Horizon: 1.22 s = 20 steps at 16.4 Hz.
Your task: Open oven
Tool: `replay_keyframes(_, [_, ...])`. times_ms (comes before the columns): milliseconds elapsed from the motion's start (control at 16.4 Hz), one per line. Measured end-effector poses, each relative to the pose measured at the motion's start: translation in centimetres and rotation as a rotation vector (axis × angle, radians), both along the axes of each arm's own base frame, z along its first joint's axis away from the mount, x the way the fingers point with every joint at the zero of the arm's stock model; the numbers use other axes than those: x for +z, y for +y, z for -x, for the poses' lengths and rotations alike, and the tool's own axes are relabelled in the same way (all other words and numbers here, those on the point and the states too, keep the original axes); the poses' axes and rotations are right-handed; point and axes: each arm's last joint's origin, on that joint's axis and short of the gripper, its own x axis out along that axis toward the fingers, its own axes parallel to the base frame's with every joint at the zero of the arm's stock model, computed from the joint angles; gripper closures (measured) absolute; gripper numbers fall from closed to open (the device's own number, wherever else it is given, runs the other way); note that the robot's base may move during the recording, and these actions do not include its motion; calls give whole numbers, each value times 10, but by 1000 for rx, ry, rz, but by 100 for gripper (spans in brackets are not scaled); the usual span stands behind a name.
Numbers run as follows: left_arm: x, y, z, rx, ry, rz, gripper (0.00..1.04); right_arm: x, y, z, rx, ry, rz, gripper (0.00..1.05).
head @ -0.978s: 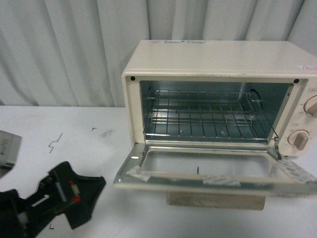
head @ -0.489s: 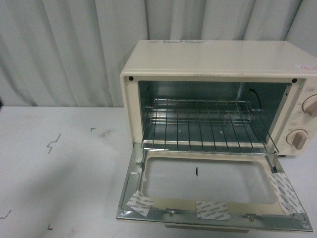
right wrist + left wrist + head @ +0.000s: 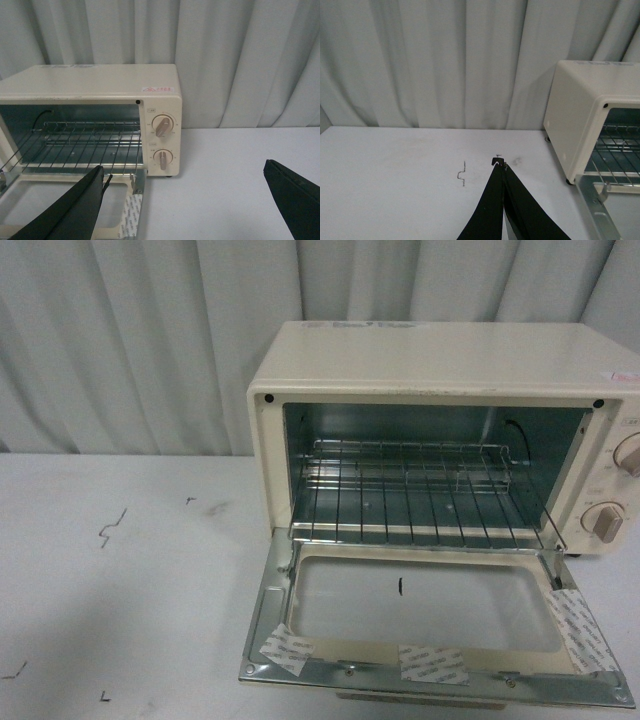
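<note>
- The oven (image 3: 440, 430) sits on the white table (image 3: 120, 580) before the curtain (image 3: 130, 340), door (image 3: 420, 615) dropped fully open.
- Left claw (image 3: 501, 162) is clenched, empty, beside the oven.
- Right claw (image 3: 185, 185) is spread wide, empty.

Neither arm shows in the front view. In the left wrist view, the left claw (image 3: 503, 162) has its black fingers pressed together at bottom centre. The right claw (image 3: 200, 195) is spread wide, one finger (image 3: 70, 210) at lower left, the other at lower right.
</note>
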Motion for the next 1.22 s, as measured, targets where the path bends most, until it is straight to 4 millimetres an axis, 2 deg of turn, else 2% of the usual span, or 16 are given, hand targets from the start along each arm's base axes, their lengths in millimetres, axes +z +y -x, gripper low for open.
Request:
replay_keyframes(733, [6, -1, 24, -6, -21, 0, 103, 0, 0, 0, 0, 0, 0, 6])
replay_keyframes(1222, [5, -1, 31, -6, -18, 0, 103, 0, 0, 0, 0, 0, 0, 6])
